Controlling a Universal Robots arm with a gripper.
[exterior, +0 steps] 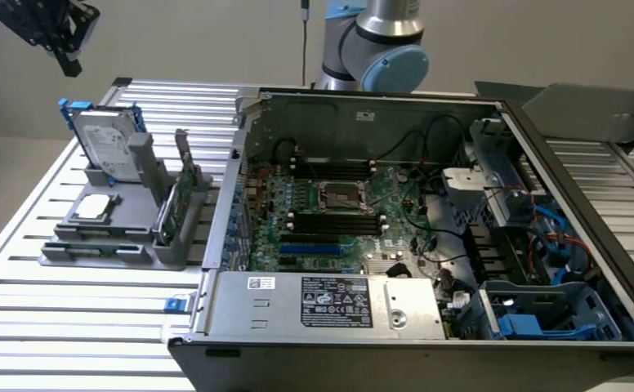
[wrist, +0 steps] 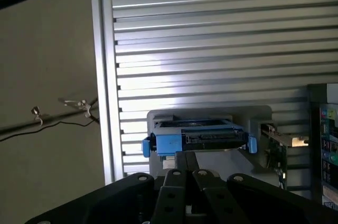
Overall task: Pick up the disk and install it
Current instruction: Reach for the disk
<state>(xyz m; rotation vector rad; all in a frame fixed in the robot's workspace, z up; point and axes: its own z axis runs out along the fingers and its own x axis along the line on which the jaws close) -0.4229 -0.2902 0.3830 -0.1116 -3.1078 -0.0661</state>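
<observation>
claw (exterior: 66, 61): pressed together and empty, hanging high at the exterior view's upper left, well above the disk and apart from it
fingers (wrist: 171, 192): black, lying against each other, pointing toward the disk's blue end in the wrist view
disk (exterior: 110, 143): standing on edge in the far slot of the holder, silver-grey, white label facing out, blue rail along its top; seen end-on in the wrist view (wrist: 211, 138) with blue tabs at both ends; untouched
holder (exterior: 115, 245): grey rack on the tabletop, at the exterior view's left of the computer case, just beside it
chip (exterior: 95, 207): small, square, silver, lying flat in the holder in front of the disk
circuit card (exterior: 182, 196): thin, green, upright in the holder's slot on the side nearest the case
tabletop (exterior: 66, 335): slatted aluminium, carrying holder and case; pale ribs in the wrist view (wrist: 211, 49)
computer case (exterior: 578, 269): side open, motherboard exposed, blue parts in the near corner at the exterior view's right
power supply (exterior: 328, 302): silver box with a dark label, along the case's near edge
arm (exterior: 381, 45): grey and light blue joint, rising behind the case
</observation>
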